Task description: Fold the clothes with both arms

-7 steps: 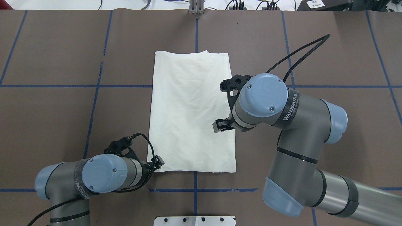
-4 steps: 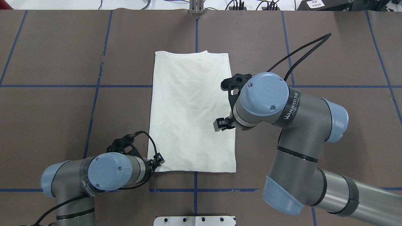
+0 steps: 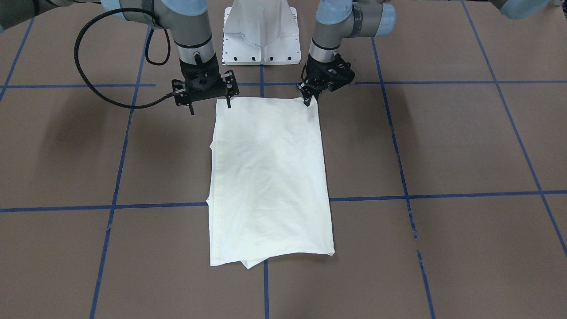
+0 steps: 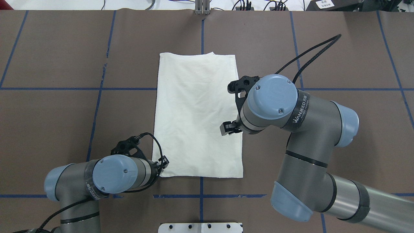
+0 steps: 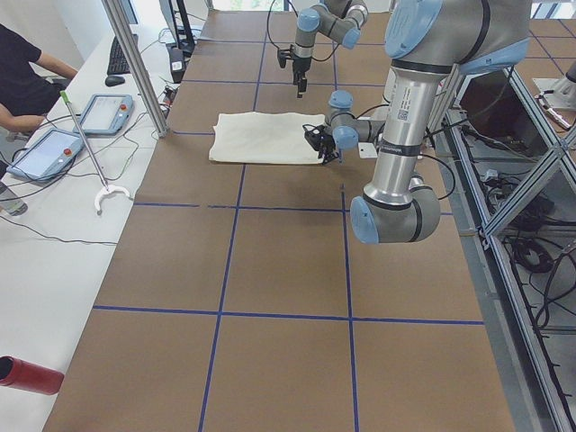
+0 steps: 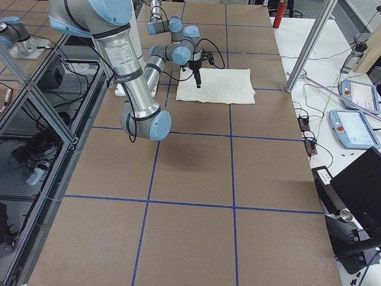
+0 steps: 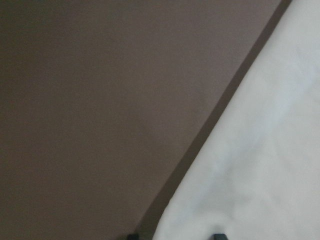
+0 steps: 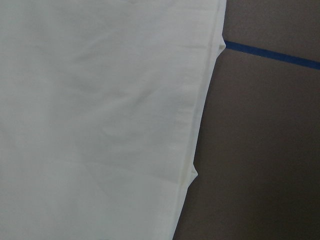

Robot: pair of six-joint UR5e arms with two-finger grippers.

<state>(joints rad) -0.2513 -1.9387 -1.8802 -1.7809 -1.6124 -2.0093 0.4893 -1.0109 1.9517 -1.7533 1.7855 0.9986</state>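
1. Nearest me, on my side of the table [image 4: 64, 129], my left gripper [image 3: 306, 101] sat low at the near left corner of the shirt [image 4: 197, 113]. Its wrist view showed the jaws a little apart with the cloth's edge between the tips, not closed on it. I judge it was placed there to pinch that corner.
2. My right gripper [image 3: 210, 106] hung higher by the near right corner, jaws spread wide and holding nothing. Its wrist view showed only a shirt edge and bare table, with no fingertips. I judge it had height to lose before it could grip.
3. I judge both sat at the near hem because the next fold carries that hem over toward the far end. A grip at each corner would keep the hem straight.
4. The shirt lay mid-table, well apart from every table edge. It was already a narrow rectangle with its long sides running away from me, plain side up, no print showing, lightly creased.
5. At its far end an under-layer [image 3: 248, 263] poked out past the top one. A fold laid there might not cover it squarely.
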